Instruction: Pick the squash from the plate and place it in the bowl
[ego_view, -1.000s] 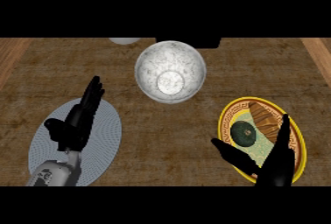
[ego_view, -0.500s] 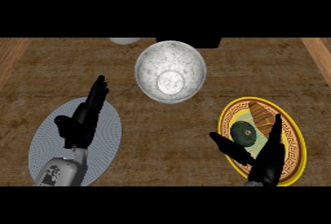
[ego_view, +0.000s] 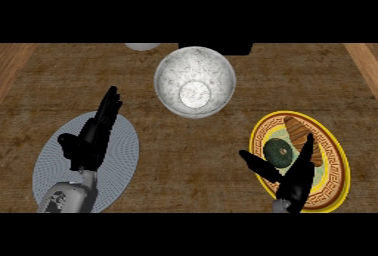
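We see the squash (ego_view: 280, 150) lying on the yellow-rimmed plate (ego_view: 334, 165) at the right of the wooden desk (ego_view: 184, 150), a small, round, dark green thing set toward the plate's left half, with a brown strip of the plate's pattern or some other item just beside it to the upper right; we cannot tell which. Our right hand (ego_view: 295, 172) hangs over the plate, fingers straight and the thumb spread wide to the left, holding nothing; the squash shows in the gap between thumb and fingers, and whether anything touches it we cannot say. Our left hand (ego_view: 92, 137) rests open, fingers up, over the grey round mat (ego_view: 122, 165) at the left, and has hold of nothing

We judge the squash to be stiff and rather light for this hand, with a smooth, rounded skin that could slip or roll on the plate if we nudge it from one side only. It looks sturdy, not something a squeeze would spoil. The best hold, as we see it, is across its widest part, thumb on the left flank and fingers on the right, coming down from above so that the plate's rim stays out of the way

The marbled white bowl (ego_view: 195, 81) stands well apart, up and to the left, open and with nothing showing inside it
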